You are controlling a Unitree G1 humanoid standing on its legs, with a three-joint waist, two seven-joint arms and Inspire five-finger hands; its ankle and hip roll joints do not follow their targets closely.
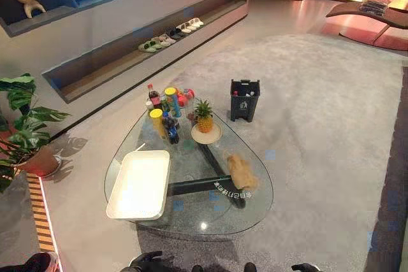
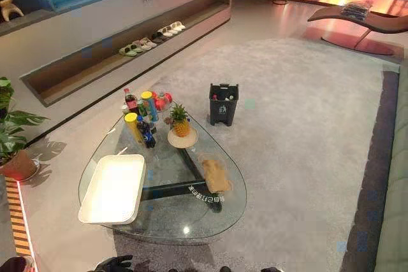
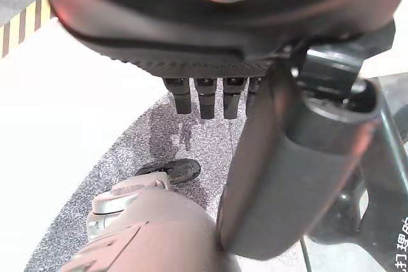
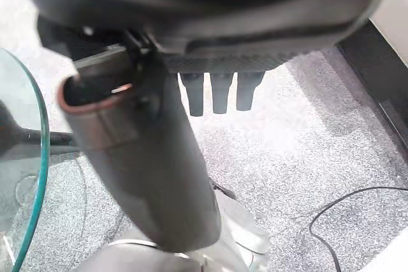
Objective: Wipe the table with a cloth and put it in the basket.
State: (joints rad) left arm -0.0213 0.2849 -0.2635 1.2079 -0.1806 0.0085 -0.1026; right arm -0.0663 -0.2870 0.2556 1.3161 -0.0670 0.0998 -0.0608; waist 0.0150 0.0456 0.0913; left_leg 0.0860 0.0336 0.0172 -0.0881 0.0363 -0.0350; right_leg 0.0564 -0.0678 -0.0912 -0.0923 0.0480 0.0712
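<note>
The left hand (image 3: 191, 46) hangs with its fingers (image 3: 206, 99) straight and slightly spread above grey carpet (image 3: 191, 138), holding nothing. The right hand (image 4: 220, 42) is likewise empty and straight-fingered, with the rim of the glass table (image 4: 39, 138) at the left of its wrist frame. The eye views put both hands at the bottom edge and add the tabletop. The tan cloth (image 1: 241, 170) lies crumpled right of centre on the glass, well apart from the white basket (image 1: 140, 183) at lower left. Bottles and cans (image 1: 167, 107) and a pineapple (image 1: 204, 116) stand at the table's upper end, and a dark bin (image 1: 245, 100) sits on the carpet beyond.
</note>
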